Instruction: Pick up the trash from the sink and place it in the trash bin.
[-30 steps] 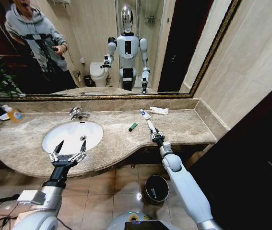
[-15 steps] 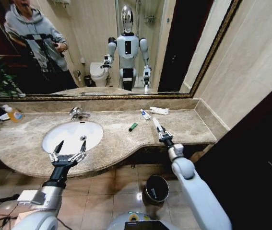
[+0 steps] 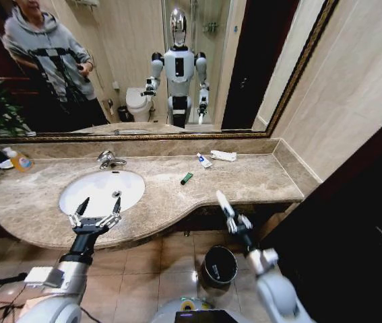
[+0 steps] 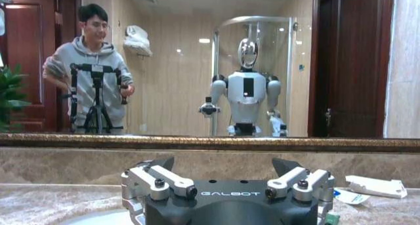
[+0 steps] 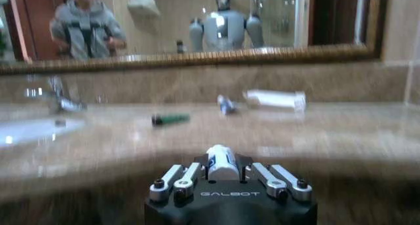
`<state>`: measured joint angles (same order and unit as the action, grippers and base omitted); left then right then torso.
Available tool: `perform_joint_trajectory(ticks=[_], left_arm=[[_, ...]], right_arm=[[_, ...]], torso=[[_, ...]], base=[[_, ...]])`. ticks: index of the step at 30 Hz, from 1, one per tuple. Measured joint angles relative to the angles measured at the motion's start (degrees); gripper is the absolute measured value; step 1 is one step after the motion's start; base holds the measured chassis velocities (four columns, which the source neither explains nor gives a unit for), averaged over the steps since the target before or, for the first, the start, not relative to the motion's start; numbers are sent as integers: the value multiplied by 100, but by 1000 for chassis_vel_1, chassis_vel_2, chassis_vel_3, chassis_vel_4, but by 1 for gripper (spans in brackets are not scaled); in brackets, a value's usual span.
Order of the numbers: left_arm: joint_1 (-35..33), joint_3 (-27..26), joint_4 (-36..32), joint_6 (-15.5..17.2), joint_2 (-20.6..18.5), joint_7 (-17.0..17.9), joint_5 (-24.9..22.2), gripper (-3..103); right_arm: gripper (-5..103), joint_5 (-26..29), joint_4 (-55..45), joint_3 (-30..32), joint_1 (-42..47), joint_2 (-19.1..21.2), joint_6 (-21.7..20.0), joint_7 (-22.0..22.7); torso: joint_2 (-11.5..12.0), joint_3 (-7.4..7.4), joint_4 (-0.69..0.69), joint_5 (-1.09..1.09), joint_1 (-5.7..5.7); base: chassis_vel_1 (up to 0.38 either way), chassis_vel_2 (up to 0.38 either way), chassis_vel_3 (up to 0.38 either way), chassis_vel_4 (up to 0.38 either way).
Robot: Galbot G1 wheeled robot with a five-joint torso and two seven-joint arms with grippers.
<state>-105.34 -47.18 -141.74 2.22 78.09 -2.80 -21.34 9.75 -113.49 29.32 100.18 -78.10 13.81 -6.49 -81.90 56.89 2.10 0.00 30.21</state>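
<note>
Beside green stick (image 3: 186,178): tube (image 3: 204,160), packet (image 3: 224,155).

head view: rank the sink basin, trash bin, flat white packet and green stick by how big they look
1. White oval sink basin, largest.
2. Small round dark trash bin, though it sits lower on the floor.
3. Flat white packet.
4. Short dark green stick, smallest.

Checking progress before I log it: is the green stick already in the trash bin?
No, the green stick lies on the marble counter, far from the trash bin on the floor.
</note>
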Motion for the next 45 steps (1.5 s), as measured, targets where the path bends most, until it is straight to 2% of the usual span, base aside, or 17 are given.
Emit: perform_joint_trajectory(ticks=[4, 6, 8, 14, 20, 29, 38, 39, 40, 41, 42, 45], left_arm=[[0, 0, -1, 0, 0, 0, 0, 100], [0, 0, -1, 0, 0, 0, 0, 100], [0, 1, -1, 0, 0, 0, 0, 100], [0, 0, -1, 0, 0, 0, 0, 100], [0, 0, -1, 0, 0, 0, 0, 100], [0, 0, 0, 0, 0, 0, 0, 100], [0, 0, 0, 0, 0, 0, 0, 100], [0, 0, -1, 0, 0, 0, 0, 100], [0, 0, -1, 0, 0, 0, 0, 100], [0, 0, -1, 0, 0, 0, 0, 100], [0, 0, -1, 0, 0, 0, 0, 100], [0, 0, -1, 0, 0, 0, 0, 100]], right_arm=[[26, -193, 1105, 84, 92, -37, 468, -36], [26, -274, 1471, 82, 14, -33, 548, -28], [26, -522, 2333, 40, -300, -16, 657, -10], [26, -595, 3440, -100, -915, -68, 240, -51], [26, -1226, 4489, -188, -1669, -148, -175, -319], [26, -1831, 5712, -223, -2445, -376, -200, -400], [24, -1833, 6363, -191, -2879, -480, -141, -349], [28, -1828, 6370, -192, -2888, -475, -140, -345], [28, -1828, 6370, -192, -2888, -475, -140, -345], [34, -1825, 6362, -191, -2884, -463, -141, -343], [34, -1825, 6362, -191, -2884, -463, -141, -343], [56, -1790, 6260, -163, -2807, -435, -148, -325]], torso=[[0, 1, 1, -1, 0], [0, 1, 0, 0, 0], [0, 1, 1, 1, 0], [2, 2, 1, 1, 1], [2, 2, 1, 0, 2], [2, 2, 1, 0, 1], [2, 2, 1, -1, 1], [2, 2, 1, 0, 2], [2, 2, 1, 0, 2], [2, 2, 1, 0, 1], [2, 2, 1, 0, 1], [2, 2, 1, -1, 2]], base=[[0, 0, 0, 0], [0, 0, 0, 0], [0, 0, 0, 0], [0, 0, 0, 0], [0, 0, 0, 0], [0, 0, 0, 0], [0, 0, 0, 0], [0, 0, 0, 0], [0, 0, 0, 0], [0, 0, 0, 0], [0, 0, 0, 0], [0, 0, 0, 0]])
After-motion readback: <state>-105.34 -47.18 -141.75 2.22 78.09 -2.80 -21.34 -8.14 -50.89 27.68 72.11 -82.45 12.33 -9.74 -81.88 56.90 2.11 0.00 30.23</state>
